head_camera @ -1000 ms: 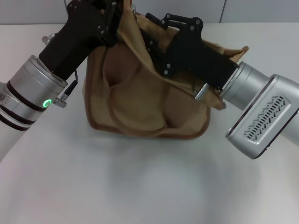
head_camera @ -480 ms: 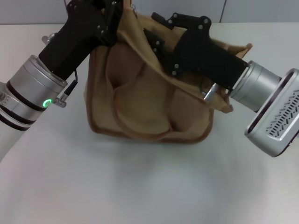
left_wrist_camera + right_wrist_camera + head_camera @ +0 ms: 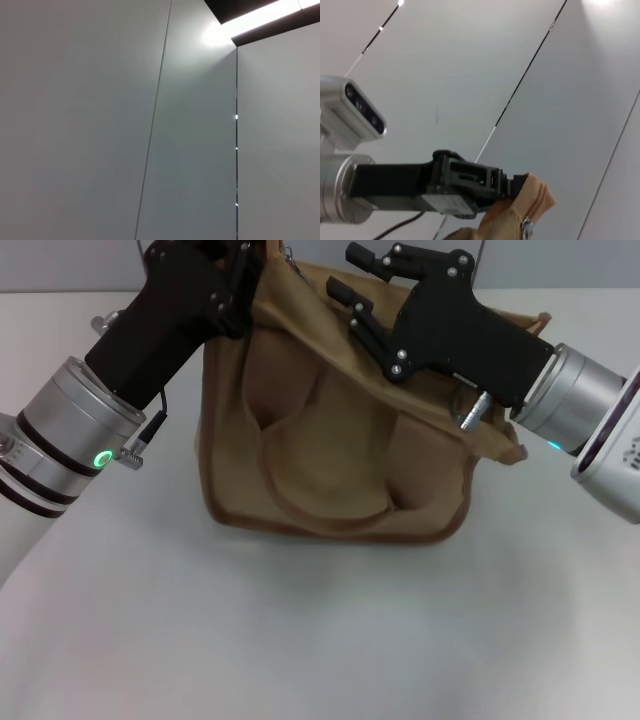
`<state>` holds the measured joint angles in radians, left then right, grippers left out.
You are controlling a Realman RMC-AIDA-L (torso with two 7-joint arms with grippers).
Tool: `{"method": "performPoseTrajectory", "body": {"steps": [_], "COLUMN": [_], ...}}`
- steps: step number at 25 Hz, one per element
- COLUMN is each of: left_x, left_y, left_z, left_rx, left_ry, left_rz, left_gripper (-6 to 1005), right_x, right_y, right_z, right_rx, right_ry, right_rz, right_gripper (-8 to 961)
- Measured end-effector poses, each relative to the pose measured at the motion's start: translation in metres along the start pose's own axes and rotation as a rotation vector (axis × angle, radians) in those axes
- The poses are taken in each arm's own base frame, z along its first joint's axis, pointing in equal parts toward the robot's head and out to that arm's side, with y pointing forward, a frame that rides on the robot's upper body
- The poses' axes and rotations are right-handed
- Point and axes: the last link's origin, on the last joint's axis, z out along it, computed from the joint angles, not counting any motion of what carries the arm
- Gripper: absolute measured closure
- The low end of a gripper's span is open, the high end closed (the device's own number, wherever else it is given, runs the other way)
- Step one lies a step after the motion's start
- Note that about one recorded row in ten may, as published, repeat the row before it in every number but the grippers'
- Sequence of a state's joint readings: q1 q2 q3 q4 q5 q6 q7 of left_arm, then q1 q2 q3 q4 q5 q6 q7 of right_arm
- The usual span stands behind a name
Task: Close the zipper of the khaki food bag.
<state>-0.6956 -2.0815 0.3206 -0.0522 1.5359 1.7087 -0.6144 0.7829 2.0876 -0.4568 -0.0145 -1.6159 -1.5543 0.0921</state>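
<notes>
Head view shows the left hand (image 3: 245,265) clamped on the khaki food bag's (image 3: 330,430) top corner on the worktop (image 3: 300,630), right hand (image 3: 350,285) fingers apart above the zipper (image 3: 526,227); next: regrip its pull.

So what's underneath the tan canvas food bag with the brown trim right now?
The tan canvas food bag stands on a white table, its brown-trimmed bottom edge resting on it. The bag covers whatever lies directly beneath it. The left gripper holds its top corner; the right gripper is over its top.
</notes>
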Motion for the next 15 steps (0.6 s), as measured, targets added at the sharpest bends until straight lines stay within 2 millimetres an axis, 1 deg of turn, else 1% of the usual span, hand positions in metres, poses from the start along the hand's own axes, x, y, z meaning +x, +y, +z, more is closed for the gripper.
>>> {"method": "performPoseTrajectory", "body": {"steps": [1, 3, 8, 10, 12, 15], "left_x": [0.0, 0.0, 0.001, 0.001, 0.001, 0.001], "left_y": [0.0, 0.0, -0.002, -0.002, -0.002, -0.002], "left_z": [0.0, 0.0, 0.002, 0.002, 0.002, 0.004], "left_rx": [0.0, 0.001, 0.008, 0.01, 0.009, 0.005], "left_ry": [-0.001, -0.001, 0.003, 0.005, 0.005, 0.004], "left_rz": [0.001, 0.002, 0.002, 0.002, 0.002, 0.002], "left_gripper": [990, 990, 990, 990, 990, 990], "right_x": [0.0, -0.002, -0.008, -0.009, -0.009, -0.007], "right_y": [0.0, -0.004, -0.035, -0.041, -0.041, -0.035], "right_z": [0.0, 0.0, -0.004, -0.004, -0.002, 0.0], "right_rx": [0.0, -0.003, -0.032, -0.083, -0.132, -0.176], "right_ry": [0.0, -0.01, 0.0, 0.038, 0.079, 0.104], "right_rz": [0.0, 0.059, 0.279, 0.339, 0.371, 0.361], "right_gripper": [673, 672, 673, 674, 676, 677]}}
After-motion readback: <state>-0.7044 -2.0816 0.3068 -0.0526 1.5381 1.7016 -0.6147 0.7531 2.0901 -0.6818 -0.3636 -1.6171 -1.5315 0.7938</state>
